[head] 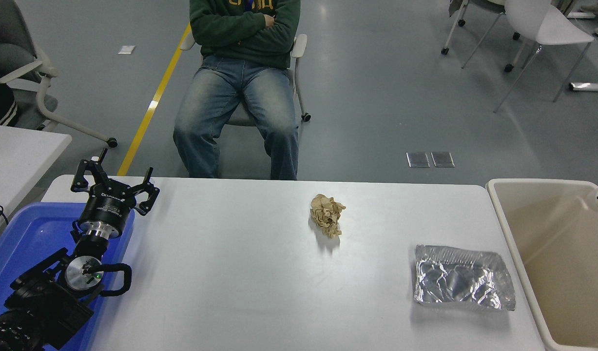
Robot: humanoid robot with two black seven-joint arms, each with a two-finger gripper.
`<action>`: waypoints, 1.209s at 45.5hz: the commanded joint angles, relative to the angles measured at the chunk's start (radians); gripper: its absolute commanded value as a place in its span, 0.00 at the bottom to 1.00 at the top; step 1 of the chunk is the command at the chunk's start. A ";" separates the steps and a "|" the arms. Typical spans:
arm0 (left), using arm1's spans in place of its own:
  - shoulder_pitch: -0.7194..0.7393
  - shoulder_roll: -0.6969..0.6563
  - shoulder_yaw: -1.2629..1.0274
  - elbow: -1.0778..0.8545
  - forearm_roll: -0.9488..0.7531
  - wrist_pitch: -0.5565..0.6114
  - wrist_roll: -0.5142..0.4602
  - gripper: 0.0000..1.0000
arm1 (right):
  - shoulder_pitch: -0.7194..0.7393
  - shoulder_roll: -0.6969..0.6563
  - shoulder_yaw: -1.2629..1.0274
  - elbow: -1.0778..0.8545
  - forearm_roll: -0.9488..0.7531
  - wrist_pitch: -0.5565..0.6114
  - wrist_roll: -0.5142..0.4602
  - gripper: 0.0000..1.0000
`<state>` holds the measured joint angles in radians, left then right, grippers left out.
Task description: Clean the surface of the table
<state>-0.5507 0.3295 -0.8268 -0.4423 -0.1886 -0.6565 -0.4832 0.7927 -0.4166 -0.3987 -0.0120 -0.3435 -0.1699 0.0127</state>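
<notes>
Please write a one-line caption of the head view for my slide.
White table holding crumpled brown paper and a foil packet, beige bin right, left gripper open over blue tray.

The table surface (230,273) lies open across its centre and near edge. Two obstacles rest on it: a crumpled brown paper wad (327,215) near the far middle and a flattened foil packet (462,284) near the right side, well apart. The left gripper (114,187) and blue tray (30,234) occupy the left end; a beige bin (547,253) bounds the right edge
</notes>
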 commanded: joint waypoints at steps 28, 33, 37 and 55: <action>0.000 0.000 0.000 0.000 -0.002 0.000 -0.002 1.00 | -0.055 0.082 0.167 0.003 0.116 -0.168 0.001 1.00; 0.000 0.000 0.000 0.000 -0.002 0.000 0.000 1.00 | -0.049 0.071 0.231 0.007 0.118 -0.166 0.001 1.00; 0.000 0.000 0.000 0.000 -0.002 0.000 0.000 1.00 | -0.041 0.056 0.244 0.017 0.118 -0.164 0.001 1.00; 0.000 0.000 0.000 0.000 0.000 0.000 0.000 1.00 | 0.037 -0.079 0.245 0.302 0.117 -0.154 0.003 1.00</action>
<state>-0.5507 0.3298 -0.8268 -0.4417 -0.1901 -0.6565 -0.4831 0.7842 -0.4192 -0.1655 0.1295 -0.2276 -0.3255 0.0137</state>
